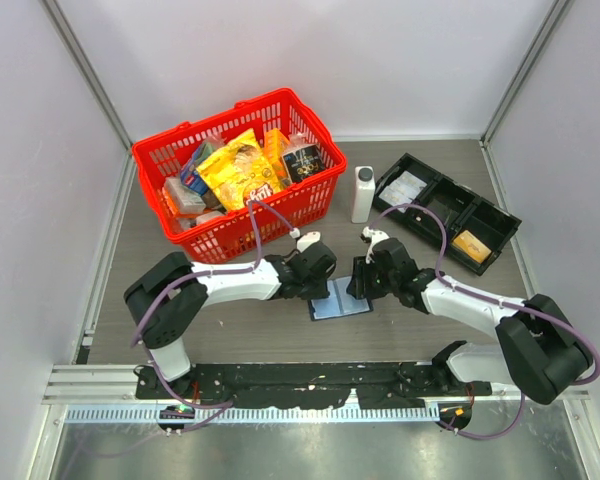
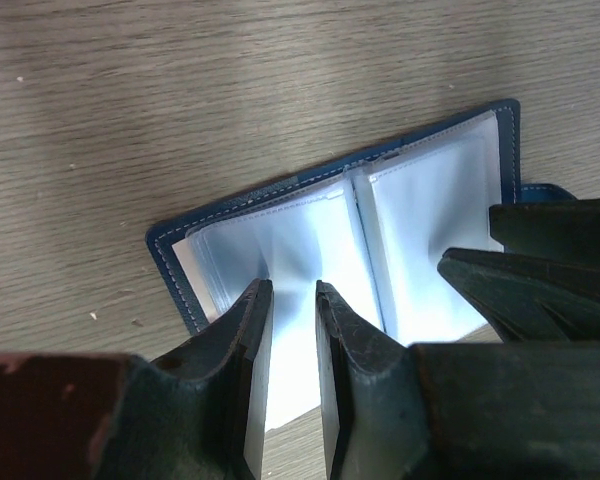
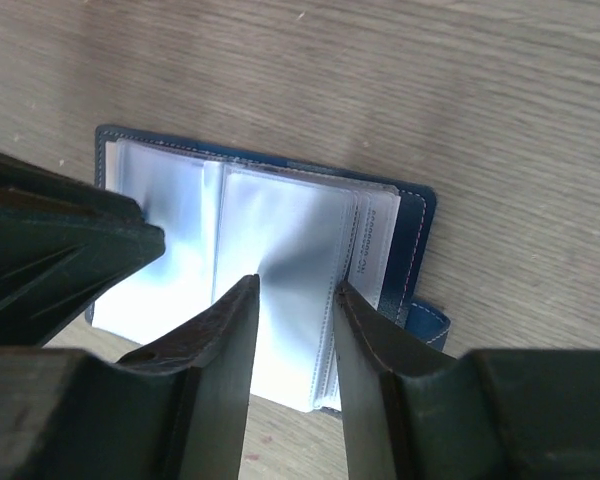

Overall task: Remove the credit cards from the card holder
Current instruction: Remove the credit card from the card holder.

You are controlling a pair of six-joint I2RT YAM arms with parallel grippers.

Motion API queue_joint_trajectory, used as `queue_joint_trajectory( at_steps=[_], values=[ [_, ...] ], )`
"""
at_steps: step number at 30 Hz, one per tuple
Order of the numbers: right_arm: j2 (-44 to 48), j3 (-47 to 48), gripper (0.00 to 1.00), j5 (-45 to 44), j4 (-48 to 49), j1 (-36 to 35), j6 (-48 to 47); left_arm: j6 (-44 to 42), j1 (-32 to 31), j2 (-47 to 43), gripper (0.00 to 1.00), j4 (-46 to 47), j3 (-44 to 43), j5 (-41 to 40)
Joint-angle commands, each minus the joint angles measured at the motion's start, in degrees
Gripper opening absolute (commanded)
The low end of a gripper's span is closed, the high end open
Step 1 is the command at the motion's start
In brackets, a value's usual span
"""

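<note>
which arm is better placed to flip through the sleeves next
Right, probably. The right claw straddles a bulging clear sleeve on the open card holder, while the left claw presses the opposite sleeves, apparently steadying it. No card shows yet.
</note>
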State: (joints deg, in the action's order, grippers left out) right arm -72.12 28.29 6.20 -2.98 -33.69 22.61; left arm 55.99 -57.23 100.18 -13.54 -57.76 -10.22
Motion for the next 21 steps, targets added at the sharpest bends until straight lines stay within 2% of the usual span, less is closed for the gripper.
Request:
queue_joint_trajectory(
  at_steps=[1,9,21],
  values=[
    [2.77,2.29,0.39,8.91,2.46,-0.41,1.56,-1.05,0.37,-0.60,0.27,-3.69,1.07,-0.59],
    [5.32,3.61,0.32,13.92,4.29,-0.76,2.61,-0.35,0.72,-2.18,0.26,-2.37,2.47,-0.77],
    [0.14,3.70,0.32,15.42,9.31,-4.80,5.34,2.72,0.89,-11.23,0.28,-1.14,7.74,-6.13]
  ],
)
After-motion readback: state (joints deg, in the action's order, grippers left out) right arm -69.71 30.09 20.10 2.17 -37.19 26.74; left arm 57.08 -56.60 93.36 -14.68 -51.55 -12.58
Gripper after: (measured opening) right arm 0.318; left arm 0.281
